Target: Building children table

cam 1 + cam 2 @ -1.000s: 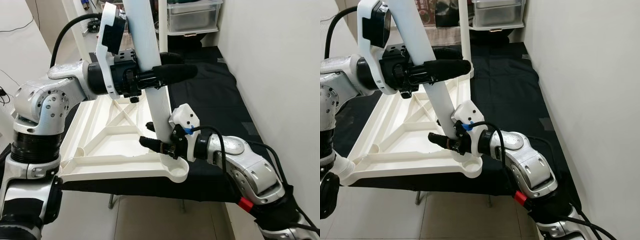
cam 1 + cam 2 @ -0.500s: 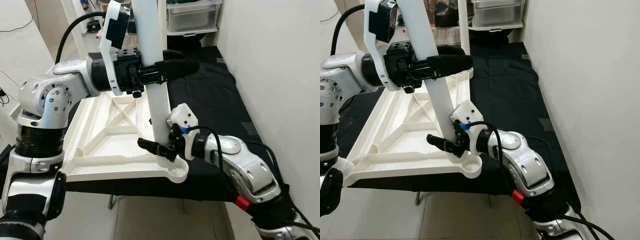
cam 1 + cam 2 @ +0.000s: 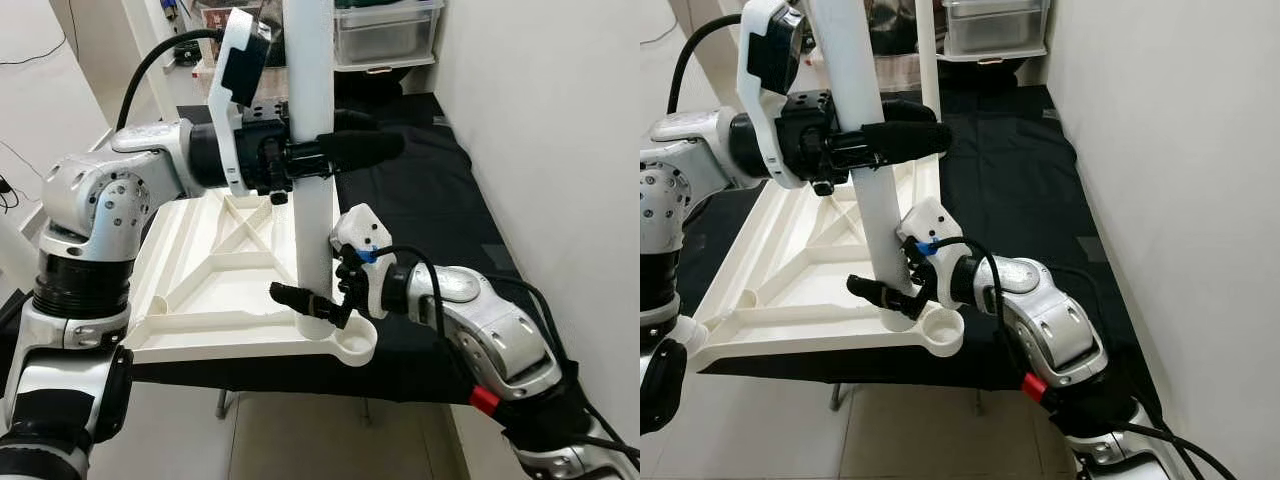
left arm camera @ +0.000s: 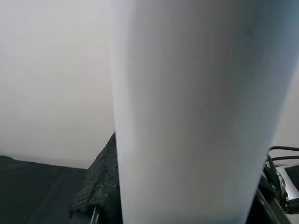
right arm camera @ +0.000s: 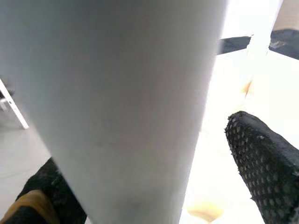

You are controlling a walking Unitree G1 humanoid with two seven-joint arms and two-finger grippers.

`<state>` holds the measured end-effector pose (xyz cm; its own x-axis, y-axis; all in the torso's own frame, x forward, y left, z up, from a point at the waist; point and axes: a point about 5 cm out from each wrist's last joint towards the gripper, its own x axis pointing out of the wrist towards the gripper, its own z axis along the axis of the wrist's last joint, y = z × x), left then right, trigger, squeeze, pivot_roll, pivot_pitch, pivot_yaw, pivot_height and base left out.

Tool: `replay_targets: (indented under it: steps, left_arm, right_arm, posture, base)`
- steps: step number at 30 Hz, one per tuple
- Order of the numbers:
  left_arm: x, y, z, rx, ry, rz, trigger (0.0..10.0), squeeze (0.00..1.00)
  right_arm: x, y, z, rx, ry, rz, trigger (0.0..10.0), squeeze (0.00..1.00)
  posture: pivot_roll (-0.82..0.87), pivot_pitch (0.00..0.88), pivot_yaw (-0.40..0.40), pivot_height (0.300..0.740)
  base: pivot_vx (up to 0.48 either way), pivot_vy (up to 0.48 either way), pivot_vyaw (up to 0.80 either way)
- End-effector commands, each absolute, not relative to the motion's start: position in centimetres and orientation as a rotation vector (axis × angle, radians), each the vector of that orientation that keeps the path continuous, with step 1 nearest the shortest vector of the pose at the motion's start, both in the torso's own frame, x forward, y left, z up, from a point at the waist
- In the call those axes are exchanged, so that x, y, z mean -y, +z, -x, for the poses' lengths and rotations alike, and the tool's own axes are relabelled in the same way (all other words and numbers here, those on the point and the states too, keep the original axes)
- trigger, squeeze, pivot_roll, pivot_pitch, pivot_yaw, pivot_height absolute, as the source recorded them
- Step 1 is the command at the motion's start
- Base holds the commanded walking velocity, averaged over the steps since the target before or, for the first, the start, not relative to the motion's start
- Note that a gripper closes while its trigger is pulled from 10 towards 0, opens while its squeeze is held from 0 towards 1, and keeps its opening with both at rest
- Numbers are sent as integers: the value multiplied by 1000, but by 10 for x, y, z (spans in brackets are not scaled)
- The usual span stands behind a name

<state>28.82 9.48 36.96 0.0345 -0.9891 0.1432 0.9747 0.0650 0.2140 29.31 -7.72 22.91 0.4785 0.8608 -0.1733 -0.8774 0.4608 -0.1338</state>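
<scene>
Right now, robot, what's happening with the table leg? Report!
Left tool clamps white leg up high. Right tool is open around its base. Leg upright beside corner socket of upturned tabletop. Nothing blocking.

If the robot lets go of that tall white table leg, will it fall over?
Probably. The white leg stands tall and narrow, so it looks tippy. Its foot sits beside the tabletop's corner socket, apparently not in it. It looks stiff and smooth, maybe slippery.

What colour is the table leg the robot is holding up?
White. The table leg shows best in the left eye view.
</scene>
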Motion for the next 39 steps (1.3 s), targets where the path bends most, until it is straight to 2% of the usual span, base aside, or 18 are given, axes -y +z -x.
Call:
replay_targets:
  steps: [1, 12, 19, 20, 21, 23, 24, 25, 26, 27, 28, 29, 35, 36, 37, 38, 39]
  left_arm:
    - [-86, 367, -281, 271, -1572, -71, 0, 0]
    - [-90, 365, -285, 298, -1561, -58, 0, 0]
    - [-86, 368, -287, 304, -1555, -54, 0, 0]
    - [-84, 370, -288, 305, -1555, -54, 0, 0]
    - [-82, 372, -288, 307, -1555, -55, 0, 0]
    - [-81, 375, -288, 313, -1552, -55, 0, 0]
    - [-80, 377, -288, 319, -1551, -55, 0, 0]
    - [-80, 377, -288, 319, -1551, -55, 0, 0]
    - [-79, 379, -287, 324, -1550, -56, 0, 0]
    - [-79, 381, -284, 329, -1551, -57, 0, 0]
    - [-81, 381, -281, 333, -1553, -60, 0, 0]
    - [-83, 382, -278, 336, -1555, -62, 0, 0]
    - [-91, 379, -274, 340, -1564, -65, 0, 0]
    - [-92, 379, -276, 340, -1563, -63, 0, 0]
    - [-92, 379, -276, 340, -1563, -63, 0, 0]
    - [-92, 378, -277, 340, -1562, -60, 0, 0]
    - [-93, 378, -279, 341, -1562, -57, 0, 0]
  right_arm:
    - [66, 241, -289, -51, 1114, 198, 10000, 0]
    - [58, 261, -290, 47, 1135, 109, 10000, 0]
    - [55, 256, -285, 15, 1164, 125, 9922, 0]
    - [53, 254, -282, 0, 1177, 131, 8392, 0]
    - [52, 252, -281, -12, 1188, 132, 8941, 0]
    - [50, 251, -279, -18, 1194, 133, 8784, 0]
    - [49, 250, -279, -17, 1194, 133, 7647, 0]
    - [49, 250, -279, -17, 1194, 133, 7647, 0]
    - [48, 250, -279, -15, 1194, 133, 7059, 0]
    - [47, 251, -279, -11, 1199, 135, 7137, 0]
    - [45, 250, -278, -11, 1207, 136, 7647, 0]
    - [44, 249, -278, -14, 1212, 143, 8824, 0]
    - [40, 245, -279, -33, 1204, 149, 8471, 0]
    - [40, 244, -279, -33, 1201, 149, 7804, 0]
    - [40, 244, -279, -33, 1201, 149, 7804, 0]
    - [39, 244, -280, -32, 1197, 146, 4314, 0]
    - [38, 245, -281, -29, 1194, 141, 0, 0]
  posture:
    - [-31, 68, 53, 740]
    - [-38, 76, 52, 740]
    - [-37, 78, 54, 740]
    - [-37, 79, 51, 740]
    - [-37, 79, 51, 740]
    - [-36, 80, 52, 740]
    - [-36, 79, 53, 740]
    - [-36, 79, 53, 740]
    - [-34, 79, 53, 740]
    - [-34, 79, 53, 740]
    - [-34, 79, 53, 740]
    - [-31, 80, 55, 740]
    - [-30, 82, 55, 740]
    - [-30, 84, 56, 740]
    - [-30, 84, 56, 740]
    - [-30, 82, 55, 740]
    - [-29, 84, 54, 740]
  base:
    - [0, 0, 0]
    - [0, 0, 0]
    - [0, 0, 0]
    - [0, 0, 0]
    - [0, 0, 0]
    - [0, 0, 0]
    - [0, 0, 0]
    - [0, 0, 0]
    - [0, 0, 0]
    - [0, 0, 0]
    - [0, 0, 0]
    - [0, 0, 0]
    - [0, 0, 0]
    - [0, 0, 0]
    - [0, 0, 0]
    - [0, 0, 0]
    - [0, 0, 0]
